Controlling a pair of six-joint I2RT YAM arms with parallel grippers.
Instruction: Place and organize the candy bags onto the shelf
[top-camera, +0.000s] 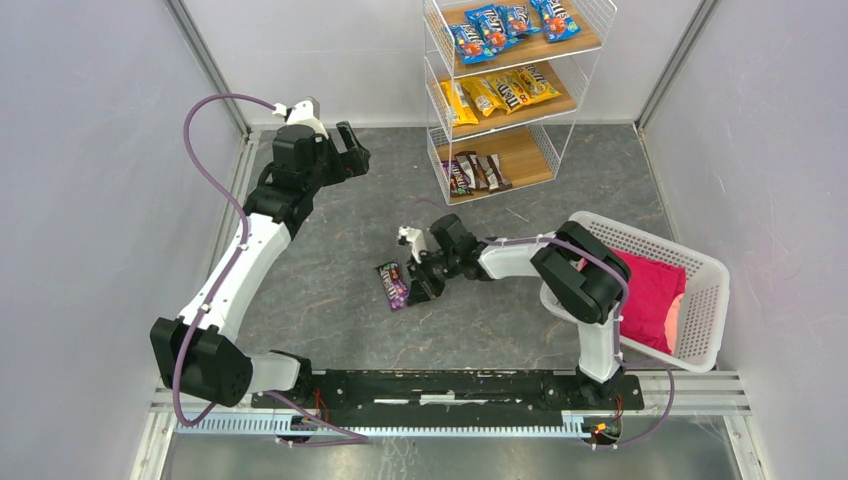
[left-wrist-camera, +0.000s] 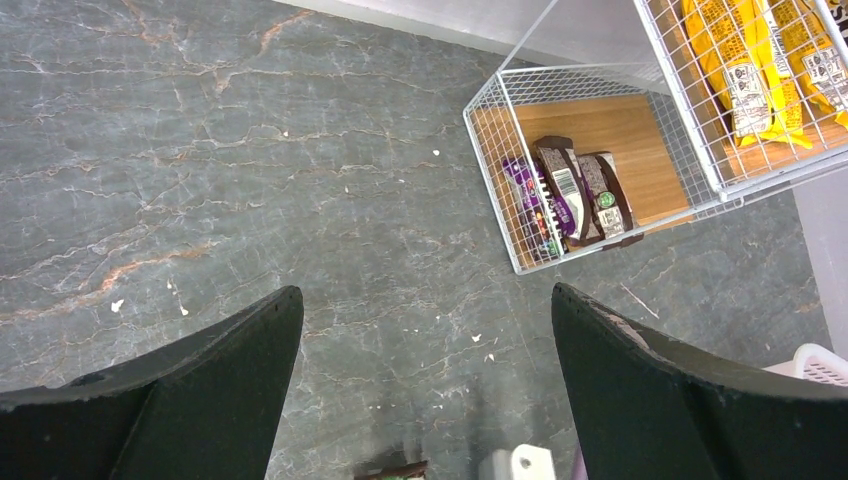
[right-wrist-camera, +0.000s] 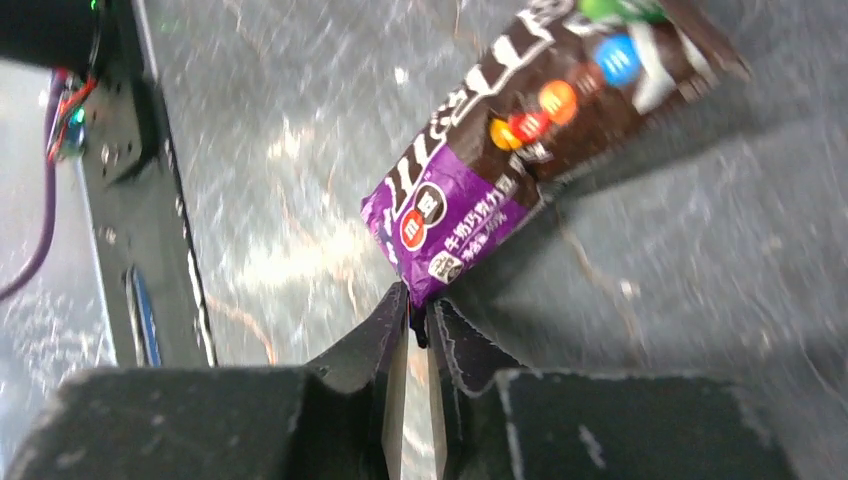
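A purple and dark brown candy bag (top-camera: 393, 284) (right-wrist-camera: 520, 140) lies in the middle of the grey table. My right gripper (top-camera: 418, 285) (right-wrist-camera: 420, 315) is shut on its near corner, the bag stretching away from the fingertips. The shelf (top-camera: 515, 95) stands at the back, with blue candy bags (top-camera: 510, 22) on the top tier, yellow ones (top-camera: 497, 96) on the middle tier and dark brown and purple ones (top-camera: 474, 173) (left-wrist-camera: 565, 195) on the bottom tier. My left gripper (top-camera: 350, 150) (left-wrist-camera: 428, 340) hovers open at the back left, nothing between its fingers.
A white lattice basket (top-camera: 700, 300) holding a pink cloth (top-camera: 650, 300) sits at the right, just behind the right arm. Grey walls close in the left, right and back sides. The arms' base rail (top-camera: 440, 385) runs along the near edge.
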